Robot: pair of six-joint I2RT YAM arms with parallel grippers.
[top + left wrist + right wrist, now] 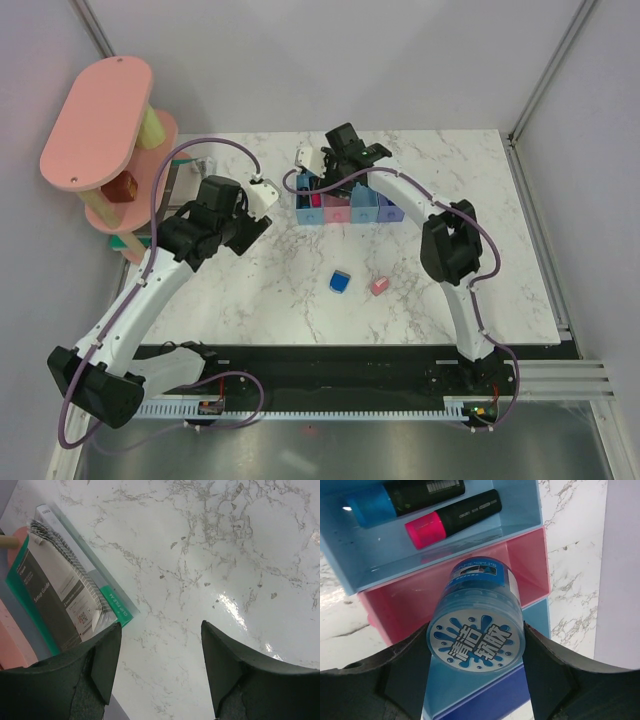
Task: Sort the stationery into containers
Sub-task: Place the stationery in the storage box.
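My right gripper [477, 647] is shut on the round blue roll [477, 630], a blue jar with a printed lid. It hangs over the pink bin [415, 592] of the containers [350, 210]. The light blue end bin [375, 555] holds a blue-capped marker [405, 495] and a pink-capped marker [452, 517]. On the marble in front of the bins lie the blue wedge block [341, 282] and the pink eraser [379, 286]. Left of the bins, my left gripper [160, 630] stands open and empty above bare marble.
A pink tiered shelf tower [100, 120] stands at the far left. A booklet in a clear sleeve [55, 590] lies beside it, just left of my left fingers. A second light blue bin [537, 620] and a purple-blue bin [485, 700] follow the pink one.
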